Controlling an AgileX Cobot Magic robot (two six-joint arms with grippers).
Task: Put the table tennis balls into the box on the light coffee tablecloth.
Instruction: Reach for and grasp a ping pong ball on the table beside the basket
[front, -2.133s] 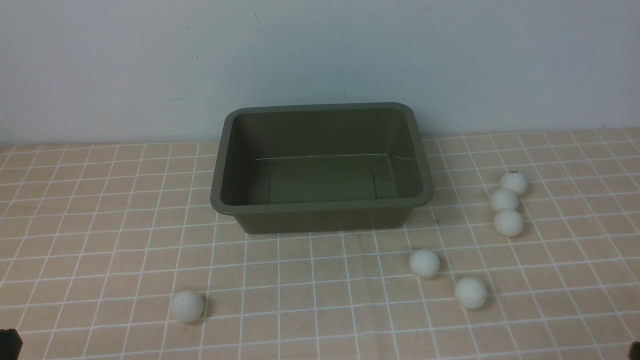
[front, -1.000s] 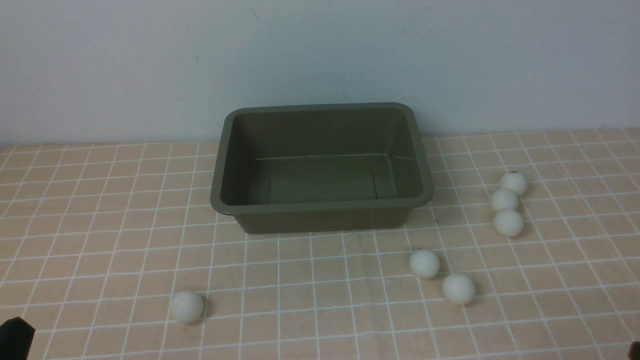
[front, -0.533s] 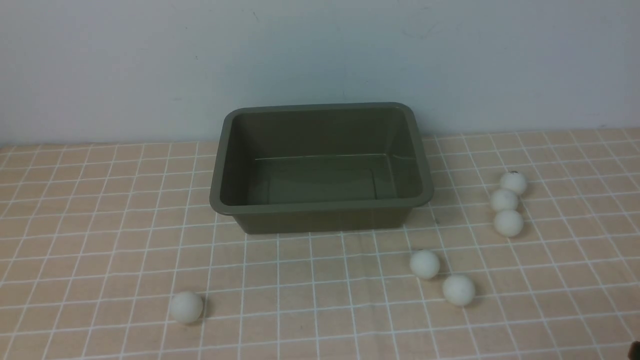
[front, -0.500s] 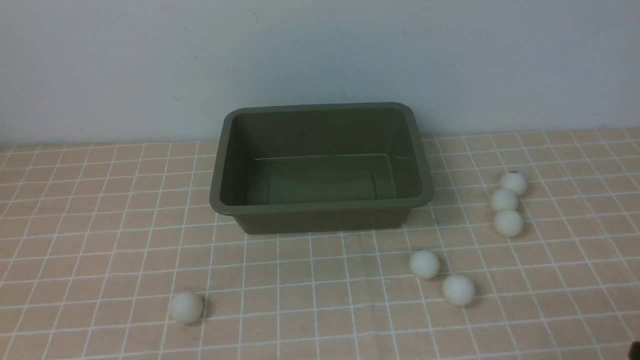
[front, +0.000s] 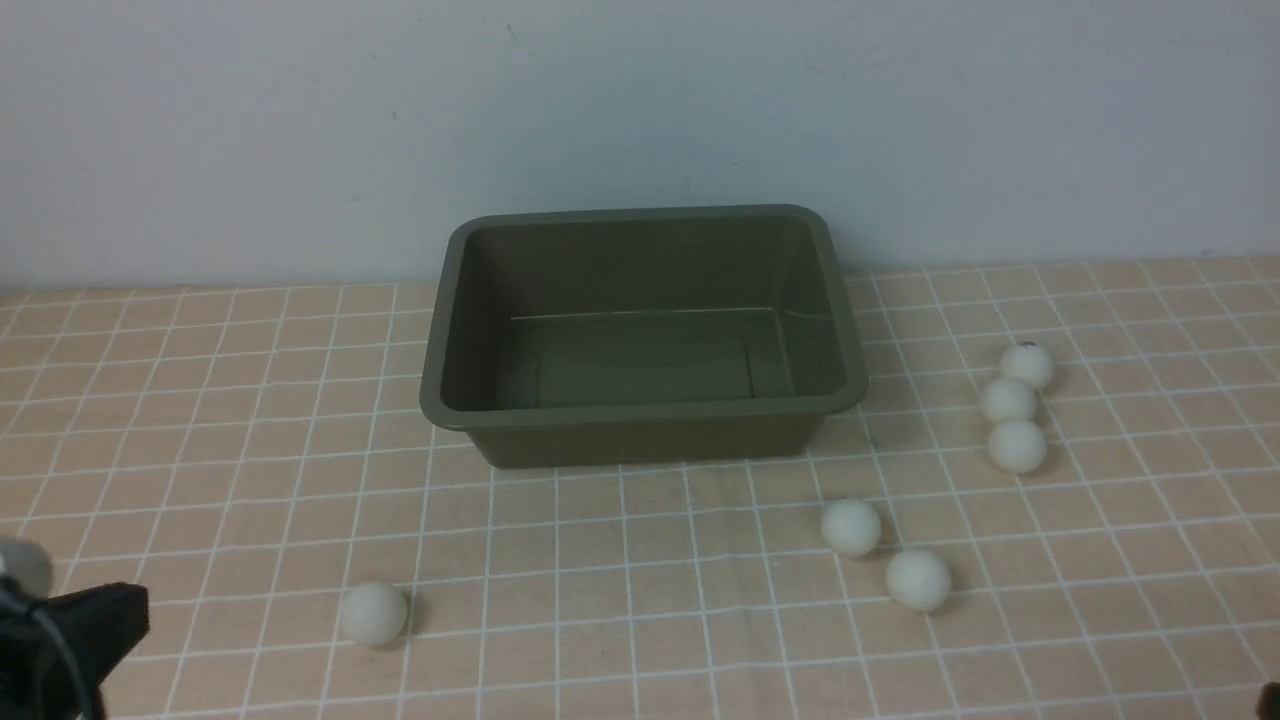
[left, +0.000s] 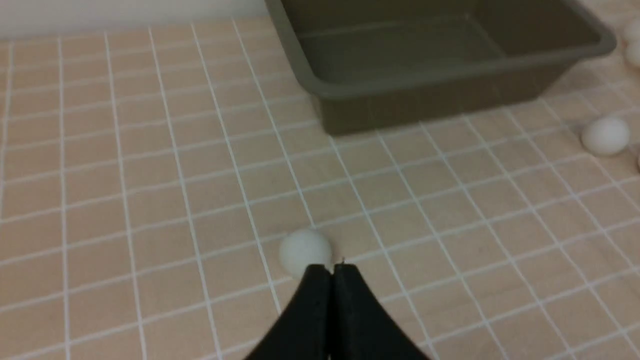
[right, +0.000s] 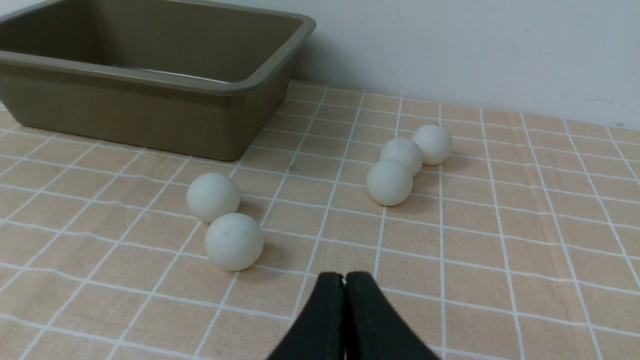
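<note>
The background is filled by 1 plain, pale blue-grey wall (front: 640, 100), on which a few small dark specks (front: 393, 116) are seen. It is lit by soft, diffuse light, and in the right wrist view it is shown as a flat, off-white surface.

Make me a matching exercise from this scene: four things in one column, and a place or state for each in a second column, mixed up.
Column one:
1. box
2. lone ball
3. row of three balls
4. left gripper

Column two:
A. jaws shut, nothing between them
B. to the right of the box
C. no balls inside yet
D. left of the box's front, nearer the robot

Pairs: 1-C, 2-D, 3-B, 4-A
</note>
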